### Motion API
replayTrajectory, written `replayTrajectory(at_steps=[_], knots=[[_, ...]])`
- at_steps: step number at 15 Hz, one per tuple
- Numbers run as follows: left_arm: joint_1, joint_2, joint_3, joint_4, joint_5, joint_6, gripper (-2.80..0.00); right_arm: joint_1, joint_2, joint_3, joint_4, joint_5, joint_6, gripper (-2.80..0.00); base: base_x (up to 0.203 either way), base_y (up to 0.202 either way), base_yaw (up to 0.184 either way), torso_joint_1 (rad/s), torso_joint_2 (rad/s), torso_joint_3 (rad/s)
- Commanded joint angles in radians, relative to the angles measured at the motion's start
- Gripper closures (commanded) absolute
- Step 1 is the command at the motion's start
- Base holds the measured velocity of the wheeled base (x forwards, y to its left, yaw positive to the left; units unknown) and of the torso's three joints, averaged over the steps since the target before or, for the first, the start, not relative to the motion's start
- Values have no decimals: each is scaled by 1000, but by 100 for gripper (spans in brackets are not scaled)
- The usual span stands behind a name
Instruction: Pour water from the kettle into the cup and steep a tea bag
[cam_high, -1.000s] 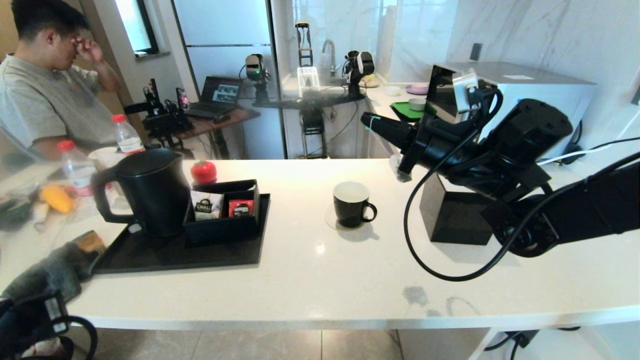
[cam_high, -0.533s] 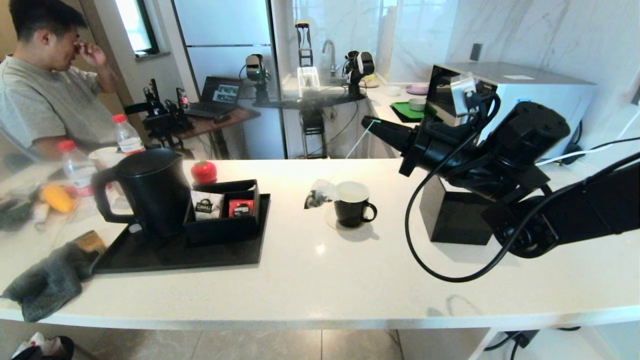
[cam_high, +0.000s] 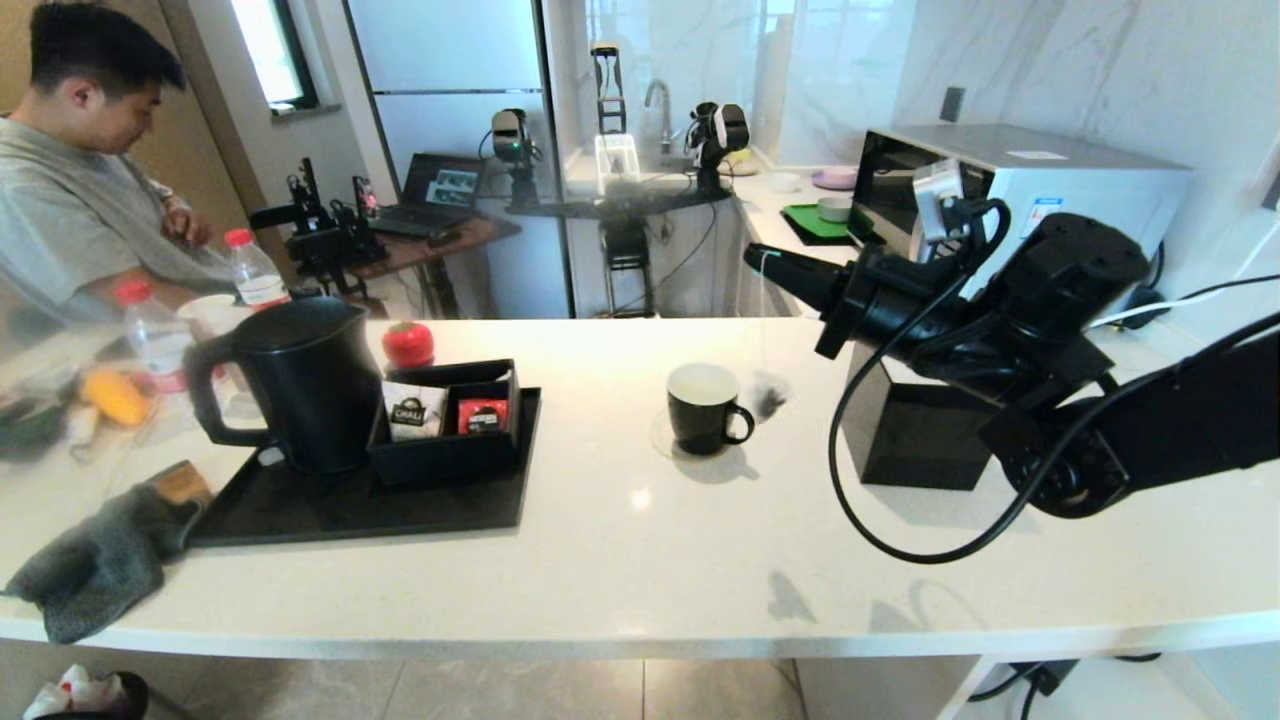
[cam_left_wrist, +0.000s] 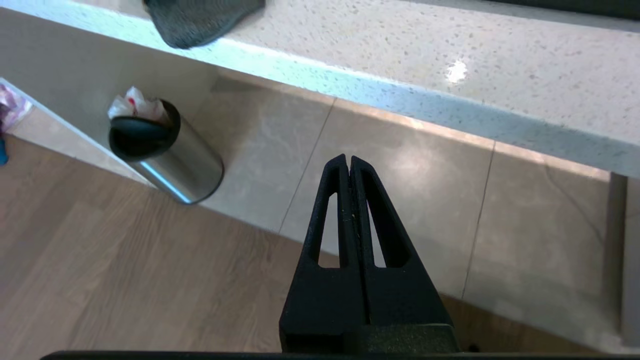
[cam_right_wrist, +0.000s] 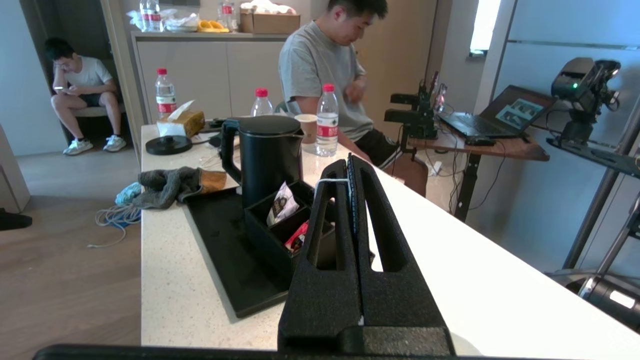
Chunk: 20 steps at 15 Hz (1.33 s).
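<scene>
The black kettle (cam_high: 300, 385) stands on a tray at the left; it also shows in the right wrist view (cam_right_wrist: 267, 155). The black cup (cam_high: 703, 405) with a white inside sits mid-counter on a coaster. My right gripper (cam_high: 752, 258) hovers high, above and right of the cup, shut on the tea bag's white string (cam_right_wrist: 330, 181). The tea bag (cam_high: 768, 392) dangles just right of the cup at rim height, outside it. My left gripper (cam_left_wrist: 348, 162) is shut and empty, hanging just beyond the counter edge over the floor.
A black tray (cam_high: 300, 510) holds the kettle and a black organiser (cam_high: 445, 415) with sachets. A black tissue box (cam_high: 910, 430) stands right of the cup. A grey cloth (cam_high: 100, 560) lies at the front left. A person (cam_high: 80, 190) sits at the far left. A bin (cam_left_wrist: 165, 150) stands on the floor.
The tea bag has swung from left of the cup to its right side. My right gripper has shifted slightly right. The left arm has dropped out of the head view.
</scene>
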Motion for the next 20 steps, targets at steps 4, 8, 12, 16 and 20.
replayTrajectory(at_steps=[4,8,12,16,20], knots=[[1,-128,-4,16,-203,24,0,-3,8,3,-4,4,-1,0,0,0,0,0,0,0],[-33,-317,-14,147,-415,42,0,-4,6,0,-1,5,1,0,0,0,0,0,0,0],[-62,-340,1,104,-444,65,0,-4,8,1,-1,5,0,0,0,0,0,0,0,0],[-62,-340,5,100,-465,8,0,-4,25,-8,-3,5,1,0,0,0,0,0,0,0],[-66,-339,2,100,-484,142,0,-4,30,-8,-5,3,0,0,0,0,0,0,0,0]])
